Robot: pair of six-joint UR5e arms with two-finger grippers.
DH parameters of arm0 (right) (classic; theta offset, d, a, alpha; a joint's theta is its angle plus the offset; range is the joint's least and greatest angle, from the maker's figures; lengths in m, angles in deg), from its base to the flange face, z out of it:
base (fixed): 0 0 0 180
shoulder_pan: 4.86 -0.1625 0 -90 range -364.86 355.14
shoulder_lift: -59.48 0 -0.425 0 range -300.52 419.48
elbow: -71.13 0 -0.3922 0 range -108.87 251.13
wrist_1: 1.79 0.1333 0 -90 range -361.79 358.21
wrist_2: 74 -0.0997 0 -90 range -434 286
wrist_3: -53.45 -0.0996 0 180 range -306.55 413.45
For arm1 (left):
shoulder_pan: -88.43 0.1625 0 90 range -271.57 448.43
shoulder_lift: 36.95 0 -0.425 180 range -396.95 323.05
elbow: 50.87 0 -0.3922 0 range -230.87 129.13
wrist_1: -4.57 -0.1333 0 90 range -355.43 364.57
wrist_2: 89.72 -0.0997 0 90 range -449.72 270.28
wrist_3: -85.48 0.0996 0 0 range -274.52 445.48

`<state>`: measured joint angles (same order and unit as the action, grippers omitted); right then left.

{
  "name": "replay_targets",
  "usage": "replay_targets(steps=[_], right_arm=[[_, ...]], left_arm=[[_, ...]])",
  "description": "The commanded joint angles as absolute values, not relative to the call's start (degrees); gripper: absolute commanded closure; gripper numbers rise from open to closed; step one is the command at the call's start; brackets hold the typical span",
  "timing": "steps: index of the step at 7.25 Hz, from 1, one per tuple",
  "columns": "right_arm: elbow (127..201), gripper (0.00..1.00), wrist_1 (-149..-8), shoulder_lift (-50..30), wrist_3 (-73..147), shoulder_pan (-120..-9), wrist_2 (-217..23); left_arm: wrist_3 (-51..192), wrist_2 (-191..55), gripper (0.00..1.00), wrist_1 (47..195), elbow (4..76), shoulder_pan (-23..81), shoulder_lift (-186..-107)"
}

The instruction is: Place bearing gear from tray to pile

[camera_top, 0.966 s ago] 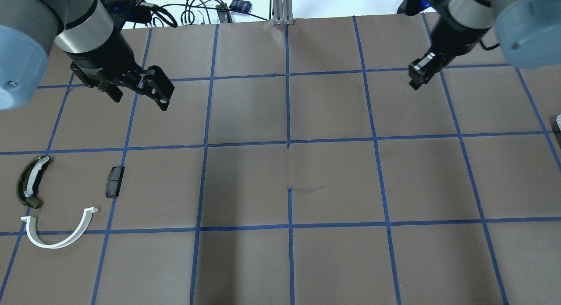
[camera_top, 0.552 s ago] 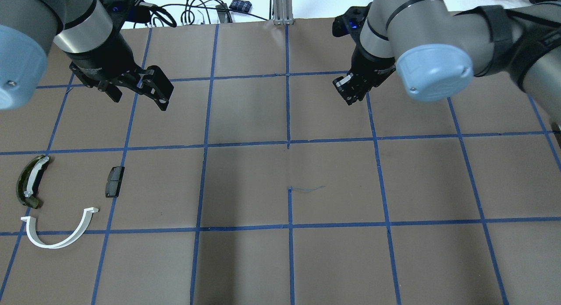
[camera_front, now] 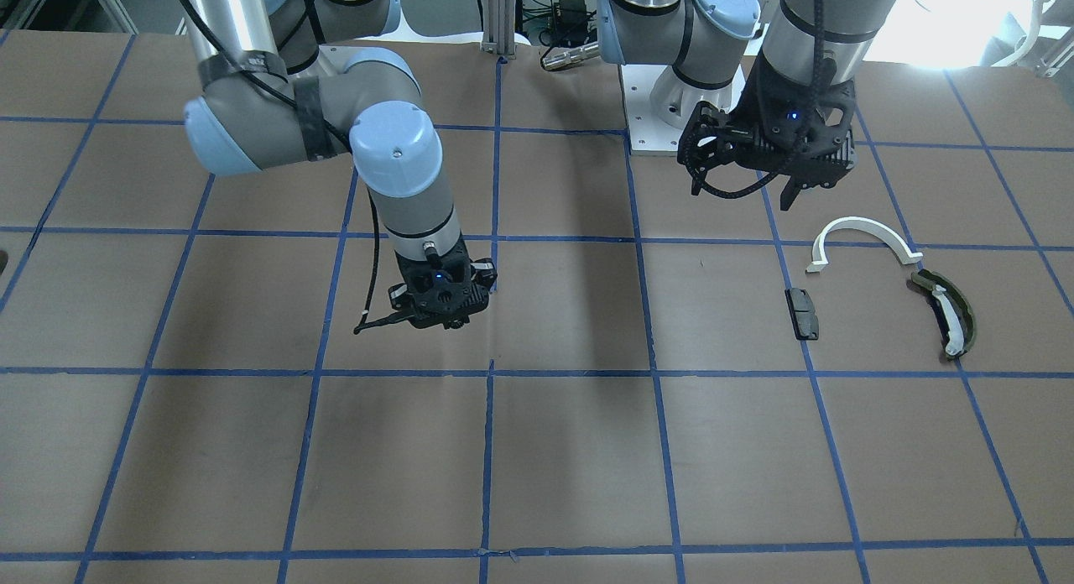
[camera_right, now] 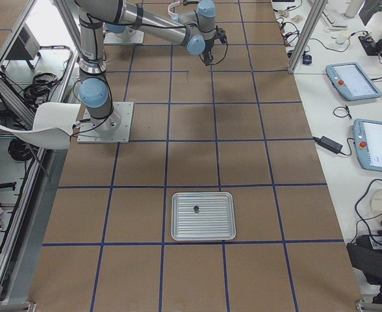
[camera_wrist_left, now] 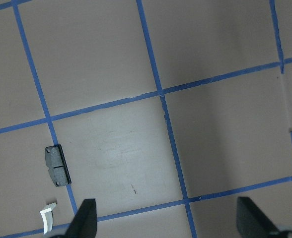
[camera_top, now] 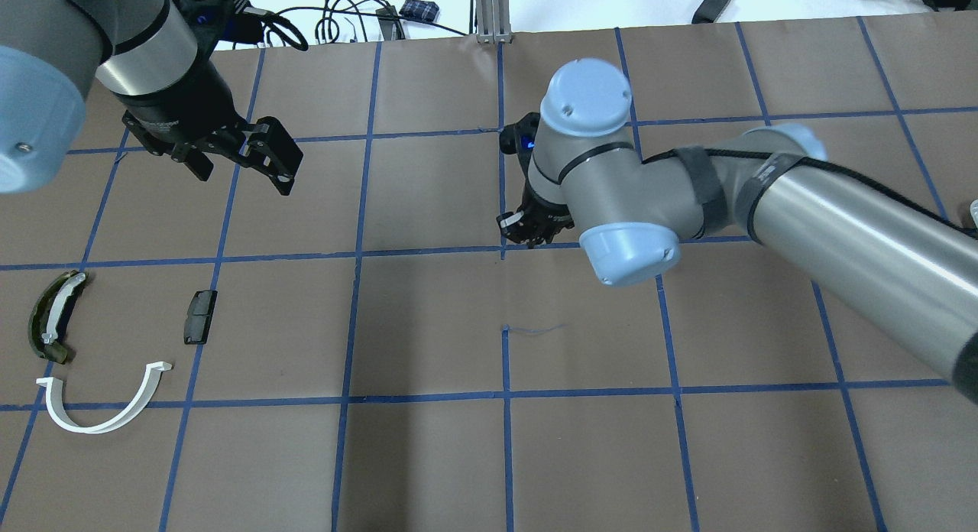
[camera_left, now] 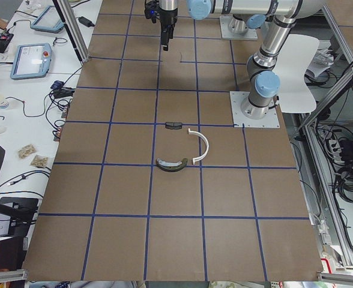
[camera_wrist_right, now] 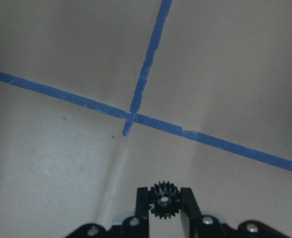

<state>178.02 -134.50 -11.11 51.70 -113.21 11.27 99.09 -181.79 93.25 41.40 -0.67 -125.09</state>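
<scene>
My right gripper (camera_top: 527,230) hangs over the middle of the table, above a blue tape crossing. In the right wrist view it (camera_wrist_right: 164,194) is shut on a small black bearing gear (camera_wrist_right: 164,203). The pile lies at the table's left end: a white half-ring arc (camera_top: 103,406), an olive-green curved piece with a white strip (camera_top: 52,318) and a small black block (camera_top: 200,316). My left gripper (camera_top: 244,161) is open and empty, held above the table behind the pile. The black block (camera_wrist_left: 56,166) also shows in the left wrist view.
A metal tray (camera_right: 214,224) stands at the table's right end with one small dark part (camera_right: 195,208) on it. Brown paper with blue tape grid lines covers the table. Cables and devices lie beyond the far edge (camera_top: 344,16).
My right arm has swept from the far right edge to the table's middle, toward the pile side. The left arm and the pile parts have not moved.
</scene>
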Motion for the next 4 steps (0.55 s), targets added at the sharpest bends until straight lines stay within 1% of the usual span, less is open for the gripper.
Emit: replay_targets(steps=[1,2,3,4], right_arm=[[180.64,0.14,-142.41,-6.19,48.35,-115.52,12.3],[179.77,0.0,-140.58,-7.57,48.79,-114.47,12.22],[179.32,0.0,-135.87,-10.8,50.71,-112.46,11.96],[177.58,0.0,-127.21,-15.53,59.17,-108.35,11.87]], left_arm=[[99.1,-181.66,0.0,93.07,41.77,-0.43,-125.11],[99.1,-181.66,0.0,93.07,41.6,-0.43,-125.11],[99.1,-181.66,0.0,93.07,41.68,-0.43,-125.11],[98.75,-181.4,0.0,93.07,41.68,-0.6,-125.11]])
